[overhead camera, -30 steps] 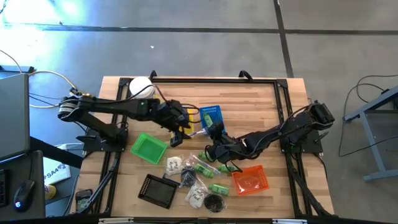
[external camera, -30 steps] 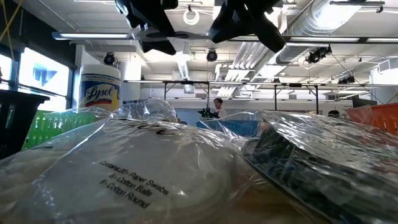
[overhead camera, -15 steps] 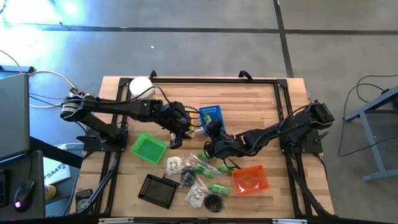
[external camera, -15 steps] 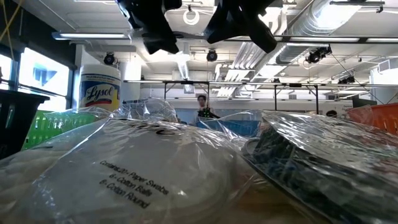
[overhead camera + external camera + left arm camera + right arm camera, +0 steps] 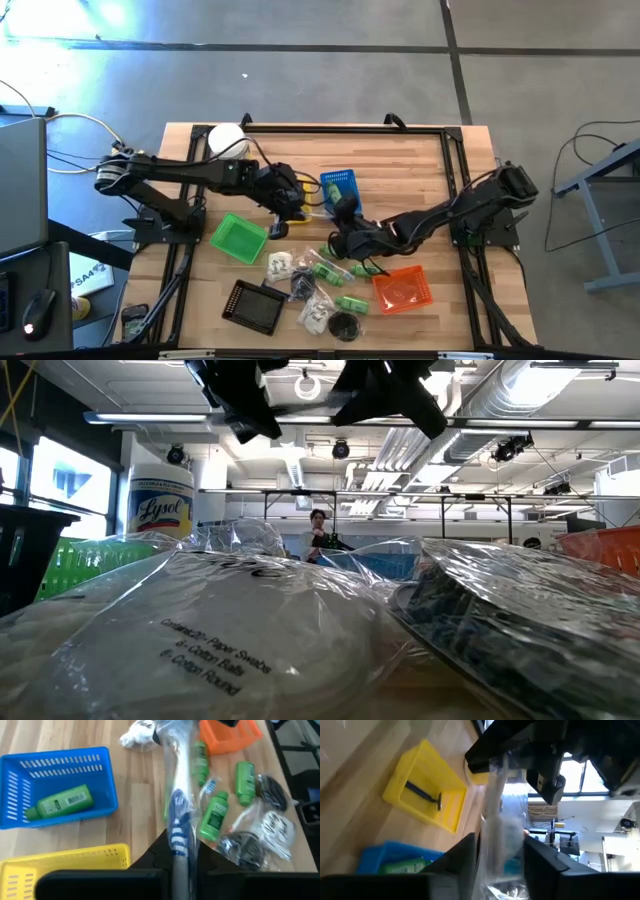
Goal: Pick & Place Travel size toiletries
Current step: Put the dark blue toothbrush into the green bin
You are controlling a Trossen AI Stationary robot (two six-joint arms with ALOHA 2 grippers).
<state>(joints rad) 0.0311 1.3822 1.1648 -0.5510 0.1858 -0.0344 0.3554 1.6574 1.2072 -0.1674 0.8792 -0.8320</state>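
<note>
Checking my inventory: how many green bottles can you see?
5. One green bottle lies in the blue basket; second bottle, third bottle, fourth bottle and fifth bottle lie on the table. Packets may hide more.

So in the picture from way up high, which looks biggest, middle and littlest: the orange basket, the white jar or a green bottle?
1. Orange basket
2. White jar, though it stands taller, nearer the camera, so this gap is unsure
3. Green bottle, clearly smallest

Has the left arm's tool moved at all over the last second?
Yes, slightly. In the high view the left tool has barely shifted, closing on the long clear packet.
</note>
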